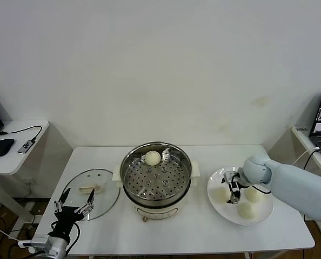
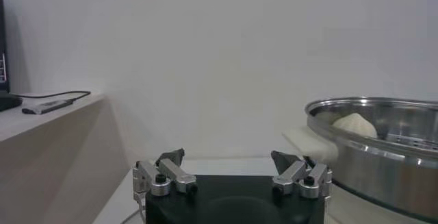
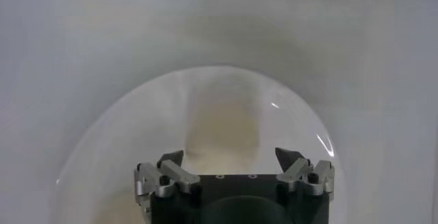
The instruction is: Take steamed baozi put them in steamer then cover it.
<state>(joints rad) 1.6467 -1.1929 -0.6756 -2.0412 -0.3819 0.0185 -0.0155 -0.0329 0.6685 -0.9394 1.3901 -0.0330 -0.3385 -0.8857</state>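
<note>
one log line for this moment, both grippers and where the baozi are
right gripper: open over plate, above baozi | left gripper: open, idle by cover | steamer: one baozi inside, uncovered

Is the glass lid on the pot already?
No, the lid lies flat on the table, left of the open steamer.

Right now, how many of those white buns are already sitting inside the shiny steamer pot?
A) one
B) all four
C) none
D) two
A: the head view shows a single baozi on the perforated tray at the far side of the steamer, while the other buns lie on the white plate under the right gripper.
</note>
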